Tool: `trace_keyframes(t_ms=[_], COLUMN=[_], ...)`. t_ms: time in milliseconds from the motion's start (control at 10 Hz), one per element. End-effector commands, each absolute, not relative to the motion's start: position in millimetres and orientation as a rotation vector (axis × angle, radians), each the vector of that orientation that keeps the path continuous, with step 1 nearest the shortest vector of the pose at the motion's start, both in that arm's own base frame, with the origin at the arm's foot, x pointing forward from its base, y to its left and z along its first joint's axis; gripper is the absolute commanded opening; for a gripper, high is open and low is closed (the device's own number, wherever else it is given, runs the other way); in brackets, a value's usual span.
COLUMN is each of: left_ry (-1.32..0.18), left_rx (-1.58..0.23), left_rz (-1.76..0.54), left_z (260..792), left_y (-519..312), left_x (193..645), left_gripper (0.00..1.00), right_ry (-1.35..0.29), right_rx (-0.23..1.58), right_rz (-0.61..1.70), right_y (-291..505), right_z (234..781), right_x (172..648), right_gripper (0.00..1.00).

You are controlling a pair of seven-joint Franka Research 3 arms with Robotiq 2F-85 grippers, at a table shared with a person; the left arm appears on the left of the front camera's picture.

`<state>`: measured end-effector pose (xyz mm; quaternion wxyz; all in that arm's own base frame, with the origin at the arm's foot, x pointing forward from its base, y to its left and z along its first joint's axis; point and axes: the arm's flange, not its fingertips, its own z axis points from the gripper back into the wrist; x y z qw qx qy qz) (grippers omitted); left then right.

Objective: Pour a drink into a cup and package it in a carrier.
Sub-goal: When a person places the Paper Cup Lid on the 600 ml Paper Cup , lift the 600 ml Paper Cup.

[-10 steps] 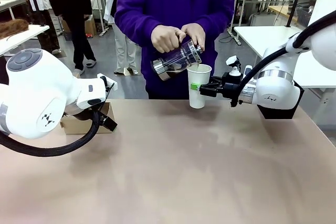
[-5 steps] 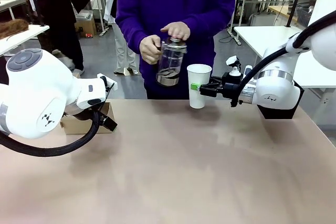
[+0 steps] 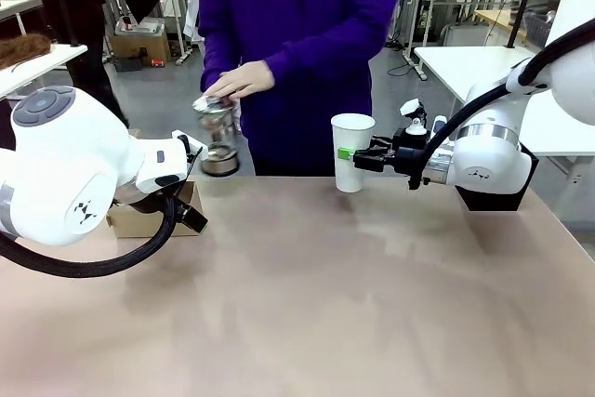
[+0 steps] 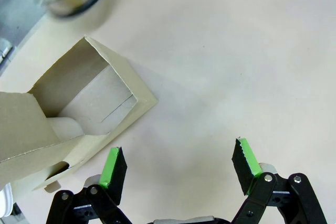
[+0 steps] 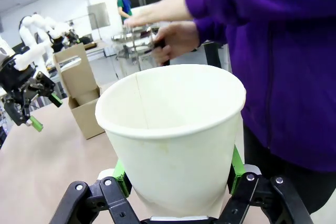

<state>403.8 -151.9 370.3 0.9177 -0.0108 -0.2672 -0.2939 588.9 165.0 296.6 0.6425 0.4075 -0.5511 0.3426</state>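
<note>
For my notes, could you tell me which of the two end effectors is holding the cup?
The right end effector, shut on the white cup; the left end effector is open and empty beside the carrier.

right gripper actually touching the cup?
Touching. In the right wrist view the right gripper has its green pads flush against both sides of the cup, with no gap showing.
</note>
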Motion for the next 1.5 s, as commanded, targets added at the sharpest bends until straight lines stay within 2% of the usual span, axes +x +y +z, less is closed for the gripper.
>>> trace_keyframes(t_ms=[0,1400], left_ry=[-0.55,-0.55], left_rx=[-0.024,-0.024], left_rz=[-0.604,-0.604], left_z=[370.6,370.6], left_y=[-151.7,-151.7], left_x=[403.5,403.5], left_gripper=[1.0,1.0], right_ry=[-1.26,-1.26], right_rx=[0.926,0.926], right_rz=[0.777,0.777], right_y=[167.4,167.4], right_z=[300.4,300.4], right_x=[587.9,587.9], right_gripper=[0.8,0.8])
